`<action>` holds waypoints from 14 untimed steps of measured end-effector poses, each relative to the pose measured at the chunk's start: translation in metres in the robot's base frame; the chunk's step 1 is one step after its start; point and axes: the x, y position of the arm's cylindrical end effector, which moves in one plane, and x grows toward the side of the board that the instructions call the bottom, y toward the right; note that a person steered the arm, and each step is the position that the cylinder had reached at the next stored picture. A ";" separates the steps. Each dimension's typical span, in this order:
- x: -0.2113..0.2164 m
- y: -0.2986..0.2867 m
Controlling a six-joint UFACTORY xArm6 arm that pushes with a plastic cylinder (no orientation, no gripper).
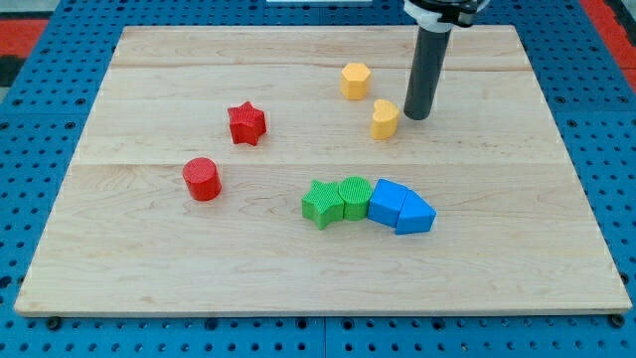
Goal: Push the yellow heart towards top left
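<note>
The yellow heart (385, 118) lies on the wooden board (149, 259), right of centre in the view's upper half. My tip (415, 116) stands just to the heart's right, close to it or touching it; I cannot tell which. A yellow hexagon (355, 81) lies up and to the left of the heart, a short gap away.
A red star (245, 123) and a red cylinder (202, 179) lie left of centre. A green star (321, 203), a green round ridged block (353, 197) and two blue blocks (401, 207) form a touching row below the heart. Blue pegboard (40, 129) surrounds the board.
</note>
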 end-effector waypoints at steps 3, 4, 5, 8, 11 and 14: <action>0.035 -0.007; 0.047 -0.028; 0.039 -0.061; 0.008 -0.087; 0.014 -0.033; -0.010 -0.038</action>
